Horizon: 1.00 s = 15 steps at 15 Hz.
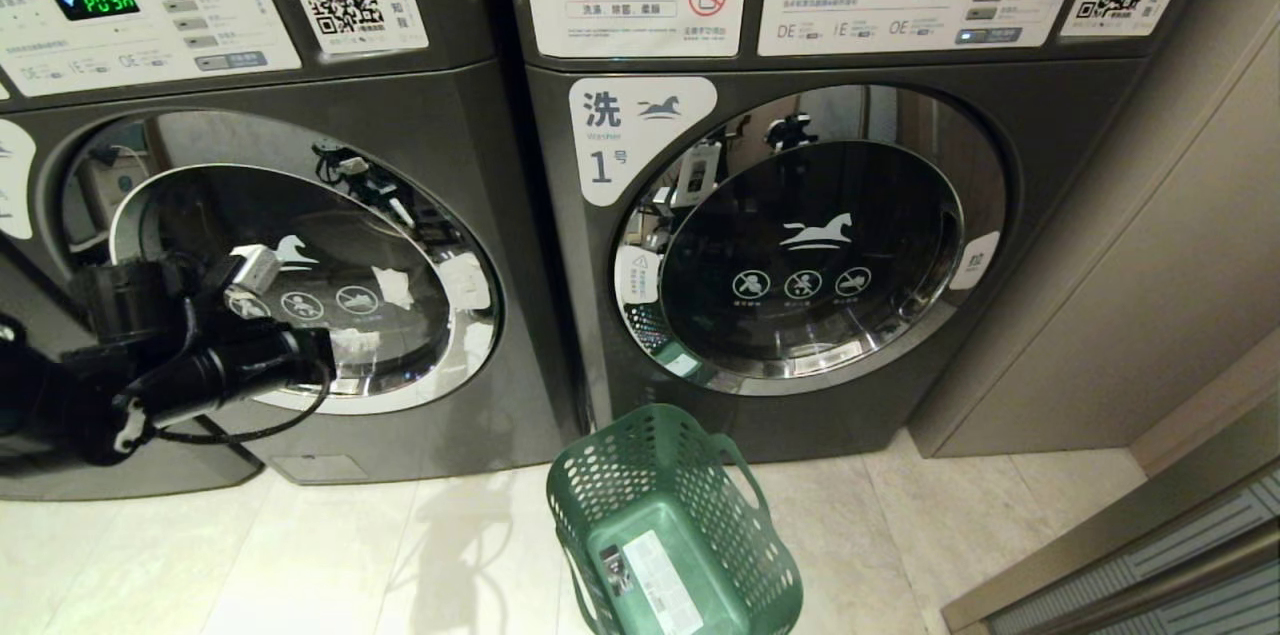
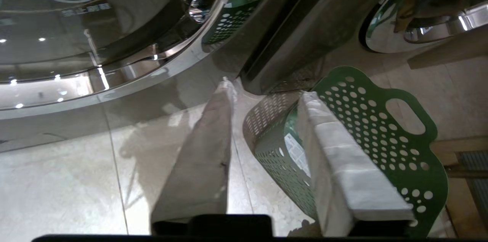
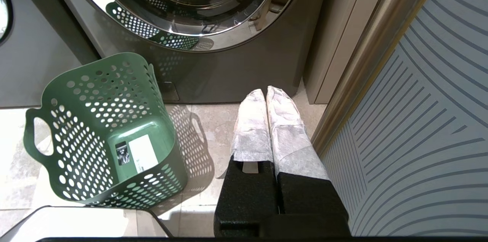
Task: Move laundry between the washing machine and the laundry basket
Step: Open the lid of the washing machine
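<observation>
With the washer door (image 1: 815,240) closed and the green laundry basket (image 1: 680,525) empty, the left hand (image 2: 267,154), fingers apart and holding nothing, must next reach the door to open it.

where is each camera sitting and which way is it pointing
Head view: on the robot's head, facing forward and down at two washing machines with closed doors; left arm at lower left.
Left wrist view: behind the left pincer, open, facing floor and green basket.
Right wrist view: behind the right pincer, shut, facing the right machine's base.
All three views share the empty basket.
</observation>
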Tool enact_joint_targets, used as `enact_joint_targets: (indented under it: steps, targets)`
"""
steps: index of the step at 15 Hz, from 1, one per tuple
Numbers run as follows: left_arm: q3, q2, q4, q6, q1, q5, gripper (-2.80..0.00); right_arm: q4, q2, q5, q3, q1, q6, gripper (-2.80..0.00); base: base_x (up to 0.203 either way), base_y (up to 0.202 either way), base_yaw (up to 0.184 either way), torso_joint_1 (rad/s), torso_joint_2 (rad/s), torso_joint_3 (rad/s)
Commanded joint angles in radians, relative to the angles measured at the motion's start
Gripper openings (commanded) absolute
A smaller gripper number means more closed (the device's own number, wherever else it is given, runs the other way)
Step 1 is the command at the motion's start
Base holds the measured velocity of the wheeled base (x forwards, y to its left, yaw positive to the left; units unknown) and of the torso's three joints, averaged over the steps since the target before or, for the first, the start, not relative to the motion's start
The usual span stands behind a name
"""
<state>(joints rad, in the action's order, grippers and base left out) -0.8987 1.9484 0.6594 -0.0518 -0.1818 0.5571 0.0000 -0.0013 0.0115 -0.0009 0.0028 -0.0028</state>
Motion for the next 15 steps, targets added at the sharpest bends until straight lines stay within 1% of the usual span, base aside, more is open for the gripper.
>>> enact_joint_targets:
  steps: [1, 3, 5, 6, 7, 10, 15]
  targets:
    - [-0.023, 0.044, 0.006, -0.006, 0.007, 0.018, 0.00, 0.000, 0.001, 0.001, 0.001, 0.000, 0.000, -2.80, 0.000, 0.000, 0.000, 0.000, 0.00, 0.000]
    - [-0.031, 0.056, 0.006, -0.026, 0.015, 0.059, 0.00, 0.000, 0.001, 0.001, 0.001, 0.000, 0.000, -2.80, 0.000, 0.000, 0.000, 0.000, 0.00, 0.000]
    - [-0.058, 0.083, 0.008, -0.061, 0.009, 0.123, 0.00, 0.000, 0.001, 0.001, 0.001, 0.000, 0.000, -2.80, 0.000, 0.000, 0.000, 0.000, 0.00, 0.000]
    - [-0.084, 0.105, 0.017, -0.066, 0.003, 0.148, 0.00, 0.000, 0.001, 0.001, 0.001, 0.000, 0.000, -2.80, 0.000, 0.000, 0.000, 0.000, 0.00, 0.000]
    - [-0.105, 0.127, 0.044, -0.067, 0.000, 0.155, 0.00, 0.000, 0.001, 0.001, 0.001, 0.002, 0.000, -2.80, 0.000, 0.000, 0.000, 0.000, 0.00, 0.000]
    - [-0.133, 0.188, 0.176, -0.066, -0.004, 0.162, 0.00, 0.000, 0.001, 0.001, 0.001, 0.000, 0.000, -2.80, 0.000, 0.000, 0.000, 0.000, 0.00, 0.000]
    - [-0.131, 0.243, 0.289, -0.065, 0.006, 0.186, 0.00, 0.000, 0.001, 0.001, -0.001, 0.000, 0.000, -2.80, 0.000, 0.000, 0.000, 0.000, 0.00, 0.000]
